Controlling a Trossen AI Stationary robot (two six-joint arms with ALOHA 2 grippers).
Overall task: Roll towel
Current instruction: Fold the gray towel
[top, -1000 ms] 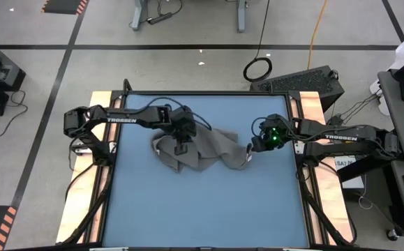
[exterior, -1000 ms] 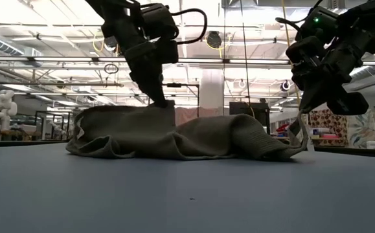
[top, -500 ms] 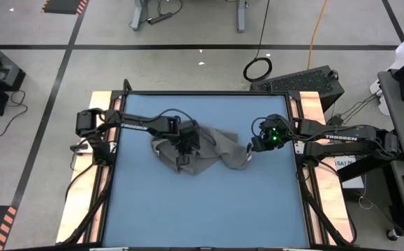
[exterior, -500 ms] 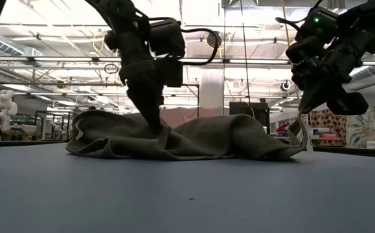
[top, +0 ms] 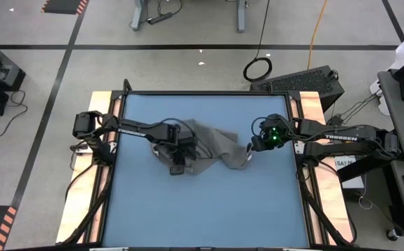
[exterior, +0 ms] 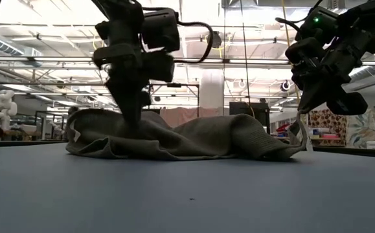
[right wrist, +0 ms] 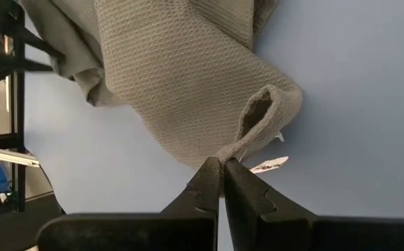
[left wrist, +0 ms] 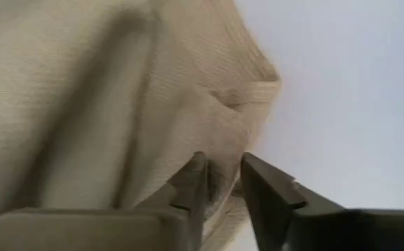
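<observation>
The towel (top: pixel 208 148) lies crumpled rather than flat, slightly above the centre of the blue counter (top: pixel 202 209) in the high view, and appears as a low grey mound across the middle of the low view. The right claw (right wrist: pixel 222 169), at centre-right of the high view, is pinched tight on a small loop of fabric at the towel's edge, beside the white tag (right wrist: pixel 268 164); this grip probably anchors that side so the cloth can be tensioned and spread. The left claw (left wrist: pixel 221 183), at centre-left of the high view, is pressed down onto the other side of the towel with its fingers narrowly parted around a ridge of fabric next to a corner, and is opening; whether the cloth is already gripped cannot be told. With the towel bunched and folded over itself, no roll has been started: judged from this arrangement, both arms are positioned at opposite sides to straighten the cloth first.
</observation>
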